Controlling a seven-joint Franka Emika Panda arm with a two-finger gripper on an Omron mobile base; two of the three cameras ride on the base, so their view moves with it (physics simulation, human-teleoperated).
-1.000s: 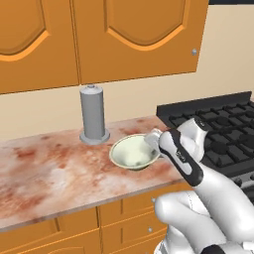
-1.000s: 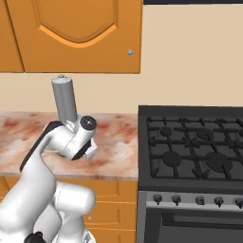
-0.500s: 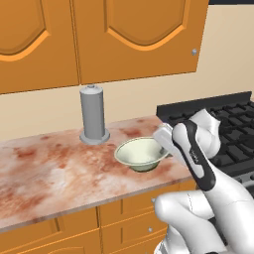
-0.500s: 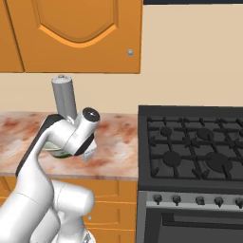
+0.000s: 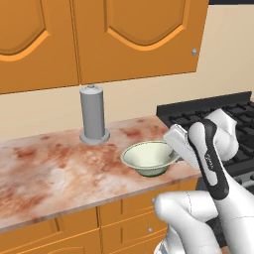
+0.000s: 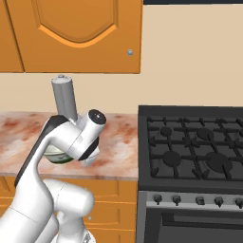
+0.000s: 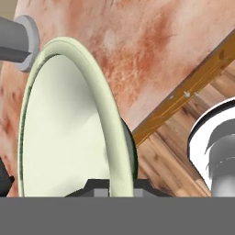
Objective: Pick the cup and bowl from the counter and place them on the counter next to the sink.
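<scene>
Bowl (image 5: 150, 158) upright, mouth up, apparently claw-held (image 5: 174, 149)

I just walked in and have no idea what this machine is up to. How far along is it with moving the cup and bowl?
Nothing looks finished yet. In hand: the gripper pinches the rim of the bowl, held near the front edge of the counter, beside the stove and in front of the grey canister. Left: carrying the bowl to the sink, then doing the same with the cup.

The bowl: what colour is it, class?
Pale cream-green; the bowl shows best in the left base view.
</scene>
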